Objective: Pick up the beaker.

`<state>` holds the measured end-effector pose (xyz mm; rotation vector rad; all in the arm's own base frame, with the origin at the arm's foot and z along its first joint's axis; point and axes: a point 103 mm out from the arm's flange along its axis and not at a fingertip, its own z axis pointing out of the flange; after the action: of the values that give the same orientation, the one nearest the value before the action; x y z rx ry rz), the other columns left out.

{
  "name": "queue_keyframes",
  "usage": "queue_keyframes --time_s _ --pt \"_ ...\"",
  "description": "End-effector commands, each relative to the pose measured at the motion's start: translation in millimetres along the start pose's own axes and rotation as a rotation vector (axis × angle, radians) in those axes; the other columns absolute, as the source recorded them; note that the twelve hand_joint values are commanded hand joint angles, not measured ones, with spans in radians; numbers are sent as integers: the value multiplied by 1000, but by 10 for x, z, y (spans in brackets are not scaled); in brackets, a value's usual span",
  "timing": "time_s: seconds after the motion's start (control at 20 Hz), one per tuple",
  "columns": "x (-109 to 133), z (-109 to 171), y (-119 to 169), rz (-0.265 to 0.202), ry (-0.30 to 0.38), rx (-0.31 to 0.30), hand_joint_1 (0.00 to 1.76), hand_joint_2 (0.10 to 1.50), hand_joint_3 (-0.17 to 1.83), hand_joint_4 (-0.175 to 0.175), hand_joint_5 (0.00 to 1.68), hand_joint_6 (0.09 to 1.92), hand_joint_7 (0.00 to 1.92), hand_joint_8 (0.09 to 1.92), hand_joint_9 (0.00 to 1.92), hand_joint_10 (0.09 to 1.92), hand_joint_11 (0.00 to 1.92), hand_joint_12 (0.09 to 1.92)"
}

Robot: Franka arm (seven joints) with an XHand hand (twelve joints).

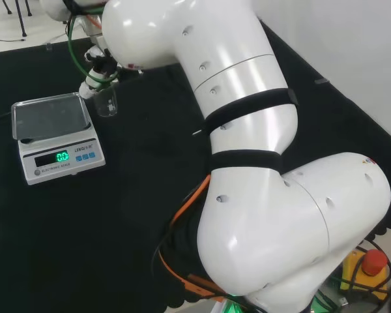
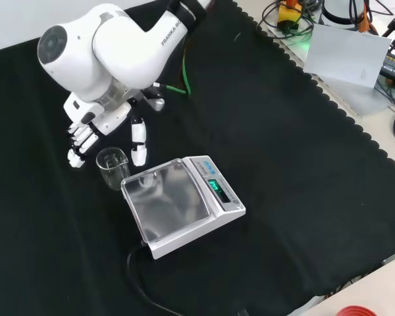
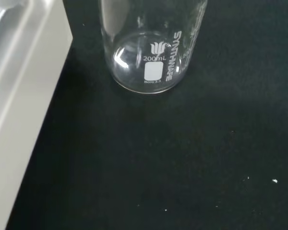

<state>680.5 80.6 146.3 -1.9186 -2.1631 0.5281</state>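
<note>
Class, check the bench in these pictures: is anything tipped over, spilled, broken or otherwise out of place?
Nothing stands out. The beaker stands upright and empty on the black cloth, close beside the scale, whose pan is bare. The robot hand is just behind the beaker in the front view, fingers relaxed, not gripping it. No spill or breakage shows.

The clear glass beaker (image 3: 149, 43) carries white print on its wall: an emblem, upright lettering, a volume mark and a blank white patch. The white weighing scale (image 1: 58, 153) shows green lit digits and small front lettering. The white arm link (image 2: 159, 29) bears dark lettering
</note>
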Motion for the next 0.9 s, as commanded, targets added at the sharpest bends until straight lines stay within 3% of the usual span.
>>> queue_keyframes --time_s 0.05,0.4,0.9 --pt "-6 178 44 8 -32 45 568 722 49 38 0 87 0 420 94 879 0 1371" --pt "-107 269 67 34 -31 58 569 723 48 39 0 87 0 416 87 881 0 1364" --pt "-51 330 110 66 -29 23 688 760 58 55 141 87 38 615 214 889 0 1517"
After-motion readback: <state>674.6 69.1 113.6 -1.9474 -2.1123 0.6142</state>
